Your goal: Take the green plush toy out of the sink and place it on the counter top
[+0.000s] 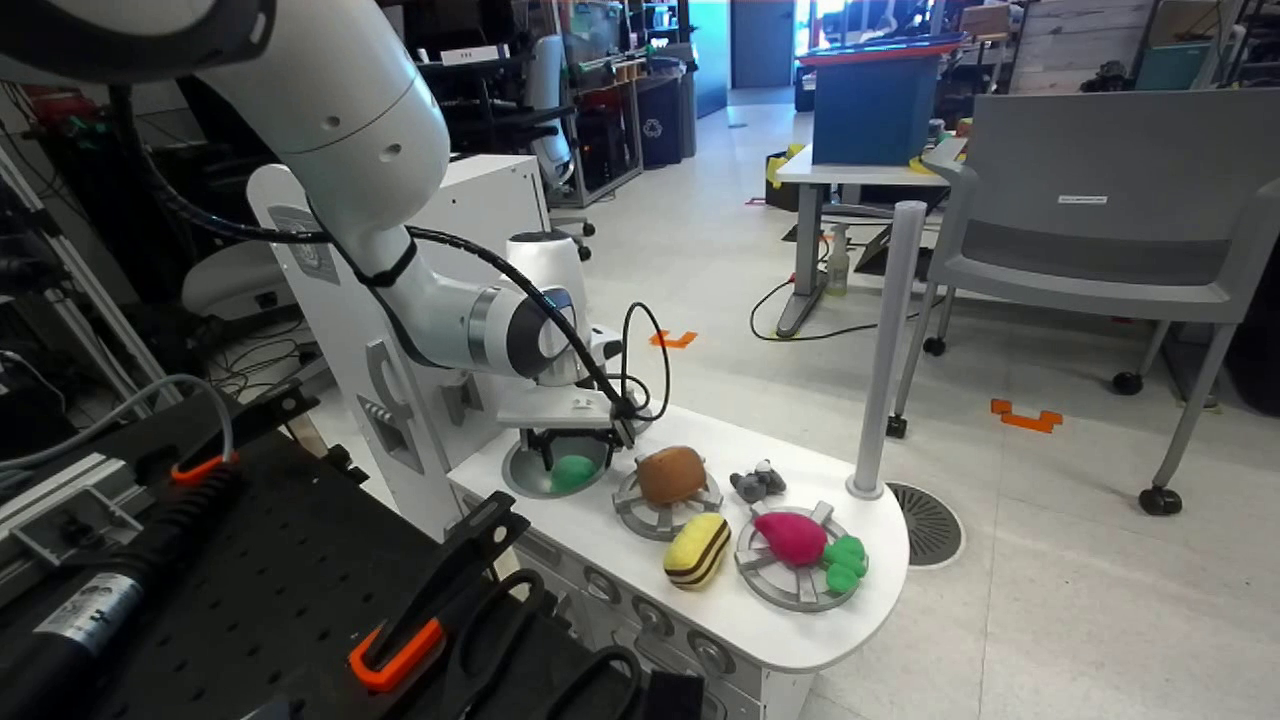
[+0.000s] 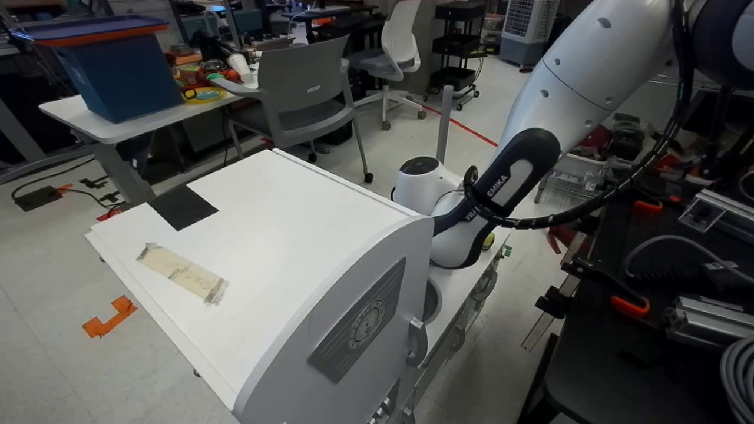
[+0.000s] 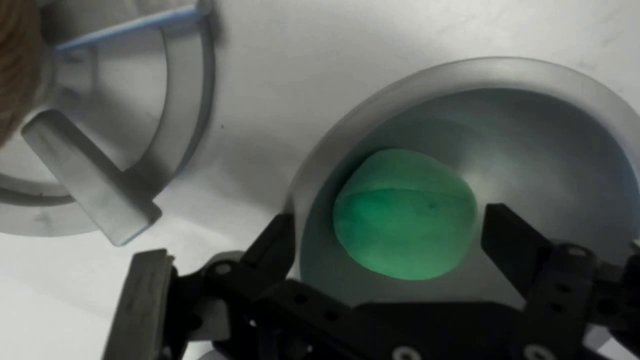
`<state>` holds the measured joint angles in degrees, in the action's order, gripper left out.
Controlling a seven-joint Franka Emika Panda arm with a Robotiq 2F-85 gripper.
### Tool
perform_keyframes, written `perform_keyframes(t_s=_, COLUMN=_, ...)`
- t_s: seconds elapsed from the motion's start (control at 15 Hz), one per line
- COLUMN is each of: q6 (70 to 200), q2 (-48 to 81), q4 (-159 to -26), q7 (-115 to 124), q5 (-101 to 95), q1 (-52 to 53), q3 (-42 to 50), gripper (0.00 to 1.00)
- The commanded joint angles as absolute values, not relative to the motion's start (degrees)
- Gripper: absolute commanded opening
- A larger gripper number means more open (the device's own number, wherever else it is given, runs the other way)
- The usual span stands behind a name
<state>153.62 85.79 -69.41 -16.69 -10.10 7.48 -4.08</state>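
Note:
The green plush toy lies inside the round grey sink of the white play kitchen. In the wrist view the green plush toy rests toward the left side of the sink. My gripper is low over the sink, pointing down. In the wrist view my gripper is open, with one finger on each side of the toy and a gap to both. The left finger appears at the outer edge of the sink's rim, the right over its inside. The white counter top surrounds the sink. In an exterior view the sink is partly hidden, and toy and gripper are hidden.
A brown plush sits on a grey burner beside the sink. A yellow plush, a grey plush and a pink plush lie further along. A grey post stands at the far end. A tall white cabinet borders the sink.

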Motion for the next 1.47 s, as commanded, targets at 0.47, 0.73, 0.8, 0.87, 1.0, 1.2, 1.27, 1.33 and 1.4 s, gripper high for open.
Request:
perform_keyframes(t_s=0.47, q6=157.59, q2=85.53, q4=-73.22, q7=-19.9, q5=-11.74, q1=9.23, q3=-4.32, gripper=1.0)
perform_keyframes(t_s=0.73, q6=160.49, q2=85.51, q4=-72.68, q7=-18.79, q5=-12.21, q1=10.01, q3=-2.7, gripper=0.65)
perform_keyframes(t_s=0.8, q6=160.91, q2=85.48, q4=-72.46, q7=-18.56, q5=-12.29, q1=10.19, q3=-2.6, gripper=0.56)
perform_keyframes(t_s=0.87, q6=161.38, q2=85.45, q4=-72.45, q7=-18.51, q5=-12.37, q1=10.18, q3=-2.62, gripper=0.49)
perform_keyframes(t_s=1.0, q6=162.29, q2=85.38, q4=-72.52, q7=-18.47, q5=-12.52, q1=10.32, q3=-2.57, gripper=0.34)
perform_keyframes(t_s=1.2, q6=163.14, q2=85.32, q4=-72.55, q7=-17.97, q5=-12.54, q1=10.74, q3=-2.04, gripper=0.13)
perform_keyframes(t_s=1.27, q6=163.65, q2=85.31, q4=-72.99, q7=-17.86, q5=-12.59, q1=10.64, q3=-1.63, gripper=0.05)
perform_keyframes(t_s=1.33, q6=164.17, q2=85.3, q4=-73.7, q7=-17.99, q5=-12.59, q1=10.16, q3=-1.42, gripper=0.02)
perform_keyframes(t_s=1.4, q6=163.68, q2=85.3, q4=-73.69, q7=-17.89, q5=-12.38, q1=10.02, q3=-1.6, gripper=0.0)
